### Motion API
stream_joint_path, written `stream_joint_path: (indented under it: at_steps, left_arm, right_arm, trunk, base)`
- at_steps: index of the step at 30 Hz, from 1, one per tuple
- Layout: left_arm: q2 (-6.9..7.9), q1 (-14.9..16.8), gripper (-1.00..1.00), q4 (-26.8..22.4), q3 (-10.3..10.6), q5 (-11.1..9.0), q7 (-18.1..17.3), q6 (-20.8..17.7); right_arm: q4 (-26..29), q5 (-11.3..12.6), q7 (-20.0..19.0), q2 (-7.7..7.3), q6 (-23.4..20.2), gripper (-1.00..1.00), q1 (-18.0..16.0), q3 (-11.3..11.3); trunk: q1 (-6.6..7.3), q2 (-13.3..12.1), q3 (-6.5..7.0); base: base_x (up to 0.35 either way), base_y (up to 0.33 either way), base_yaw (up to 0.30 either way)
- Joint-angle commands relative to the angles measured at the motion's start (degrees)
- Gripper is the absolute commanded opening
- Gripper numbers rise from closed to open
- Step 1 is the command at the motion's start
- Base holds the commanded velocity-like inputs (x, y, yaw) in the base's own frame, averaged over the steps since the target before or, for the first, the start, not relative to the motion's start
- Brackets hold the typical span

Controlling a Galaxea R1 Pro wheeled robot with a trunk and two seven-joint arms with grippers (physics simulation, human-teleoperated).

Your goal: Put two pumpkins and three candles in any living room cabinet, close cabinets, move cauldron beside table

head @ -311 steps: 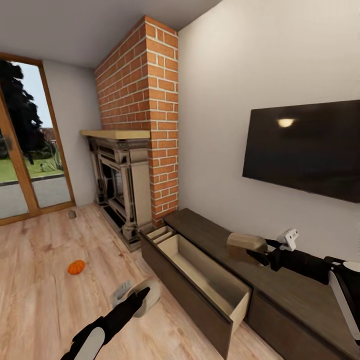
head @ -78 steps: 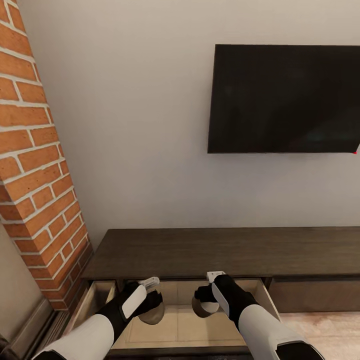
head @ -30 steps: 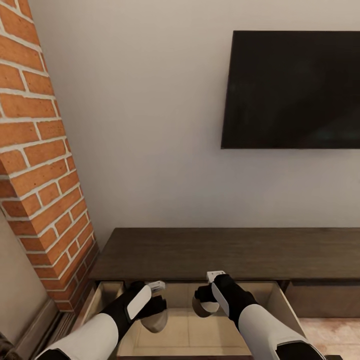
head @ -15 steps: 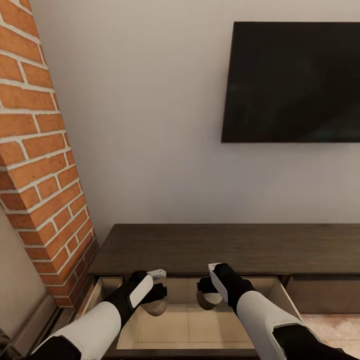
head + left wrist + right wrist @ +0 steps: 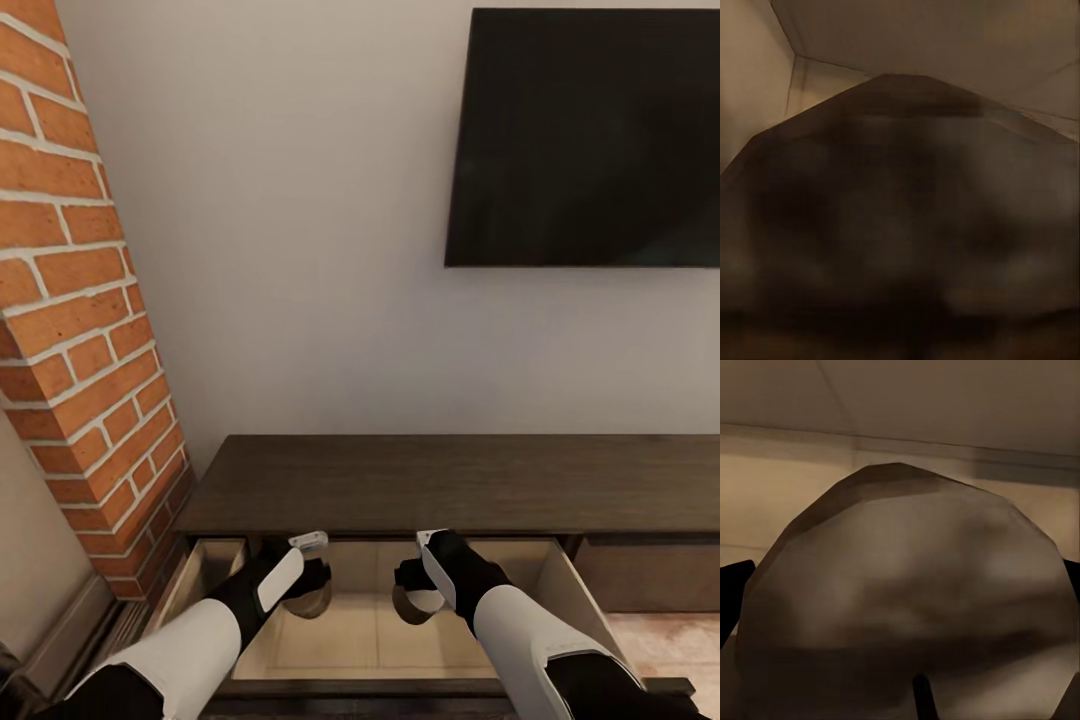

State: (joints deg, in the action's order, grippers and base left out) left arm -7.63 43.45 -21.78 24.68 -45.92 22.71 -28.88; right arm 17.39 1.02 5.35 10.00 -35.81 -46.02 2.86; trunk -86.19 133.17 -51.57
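- Both arms have been lowered slightly into the open cabinet (image 5: 400, 490) drawer.
- One of the candles (image 5: 310, 602) is clamped by the left gripper (image 5: 312, 592), near the drawer's back edge.
- Another candle (image 5: 907, 607) is held by the right gripper (image 5: 418, 600); release appears imminent.

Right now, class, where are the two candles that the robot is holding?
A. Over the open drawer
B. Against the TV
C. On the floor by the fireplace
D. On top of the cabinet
A: each candle, left and right, sits in an arm's jaws above the pale inside of the open drawer of the cabinet.
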Motion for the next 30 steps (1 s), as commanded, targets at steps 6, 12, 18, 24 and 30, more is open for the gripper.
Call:
stream_joint_path:
  at_steps: [6,12,18,24,30]
  left_arm:
    - [-0.21,0.05,-1.00,0.81,0.54,-0.56,0.35,-0.77]
    - [-0.25,0.14,-1.00,1.67,0.46,-0.55,-0.68,-0.93]
    - [-0.14,0.49,-1.00,1.72,0.52,-0.37,-1.29,-2.74]
    - [-0.21,0.49,-1.00,1.65,0.54,-0.48,-1.10,-2.76]
    - [-0.20,0.49,-1.00,1.66,0.55,-0.32,-1.09,-2.69]
  right_arm:
    - [0.10,0.12,0.29,0.00,-0.16,-1.00,-0.03,0.31]
    - [0.15,0.11,0.28,0.00,-0.11,-1.00,-0.08,0.35]
    - [0.36,0.12,0.31,0.00,2.33,-1.00,-0.62,0.39]
    - [0.37,0.12,0.36,0.00,2.65,-1.00,-0.64,0.39]
    - [0.37,0.12,0.36,0.00,2.67,-1.00,-0.65,0.39]
  trunk:
    - [-1.31,2.45,-1.68]
    - [-2.63,4.86,-3.30]
    - [-3.06,5.66,-4.20]
    - [-3.06,5.66,-4.75]
    - [-3.06,5.66,-5.29]
  base:
    - [0.000,0.000,0.000]
    - [0.000,0.000,0.000]
    - [0.000,0.000,0.000]
    - [0.000,0.000,0.000]
    - [0.000,0.000,0.000]
